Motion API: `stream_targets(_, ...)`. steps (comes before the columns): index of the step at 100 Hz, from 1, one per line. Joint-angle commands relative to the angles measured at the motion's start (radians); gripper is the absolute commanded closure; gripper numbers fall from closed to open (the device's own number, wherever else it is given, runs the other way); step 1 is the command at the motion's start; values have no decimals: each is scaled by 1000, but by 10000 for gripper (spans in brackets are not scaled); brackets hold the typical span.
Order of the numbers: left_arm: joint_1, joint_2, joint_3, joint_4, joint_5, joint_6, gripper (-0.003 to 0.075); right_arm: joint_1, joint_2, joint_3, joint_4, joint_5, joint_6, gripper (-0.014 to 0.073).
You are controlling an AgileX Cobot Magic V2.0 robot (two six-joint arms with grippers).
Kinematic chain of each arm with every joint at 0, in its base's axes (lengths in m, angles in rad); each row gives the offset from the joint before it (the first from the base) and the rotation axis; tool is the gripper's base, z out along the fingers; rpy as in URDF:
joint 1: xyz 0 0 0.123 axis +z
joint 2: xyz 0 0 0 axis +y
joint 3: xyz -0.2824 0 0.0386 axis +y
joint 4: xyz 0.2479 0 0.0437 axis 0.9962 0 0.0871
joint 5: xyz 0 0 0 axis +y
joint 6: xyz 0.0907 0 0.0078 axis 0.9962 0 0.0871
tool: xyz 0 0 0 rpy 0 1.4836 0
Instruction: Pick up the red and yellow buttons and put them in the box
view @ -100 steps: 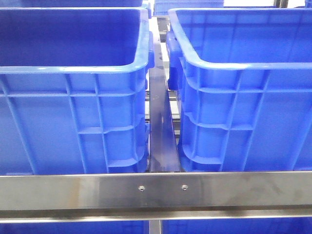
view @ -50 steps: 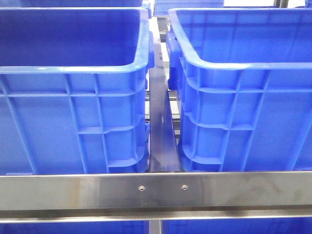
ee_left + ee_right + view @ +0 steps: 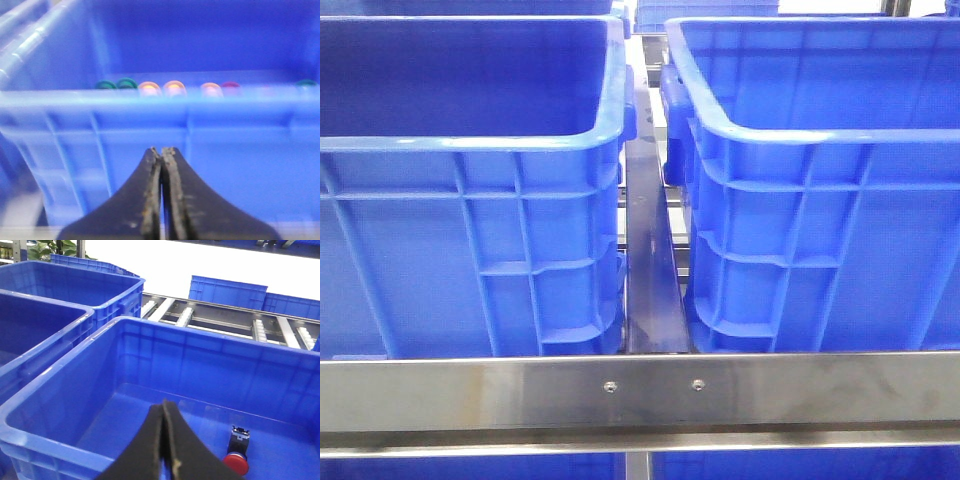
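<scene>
My left fingers (image 3: 161, 200) were pressed together, holding nothing, poised outside the near wall of a blue bin (image 3: 150, 125). Over its rim a blurred row of buttons showed along the far floor: green caps (image 3: 116, 84), yellow caps (image 3: 162, 88), one red cap (image 3: 230, 86). My right fingers (image 3: 164, 450) were likewise closed and empty, hovering above a second blue box (image 3: 125, 360). One red button (image 3: 236, 460) lay on that box's floor, near my fingertips, its black body pointing away. From the front, two blue bins stood side by side behind a steel rail (image 3: 640, 390); neither arm showed there
</scene>
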Motion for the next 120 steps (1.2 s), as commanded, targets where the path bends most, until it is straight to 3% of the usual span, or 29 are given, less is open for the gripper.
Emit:
stream_targets(1,-4,-31,51,2,-65,-43,740,-5,9,-28,30,-3,-2,663)
stream_targets(120,-17,-31,54,20,-74,-43,740,10,9,-28,30,-2,-2,663)
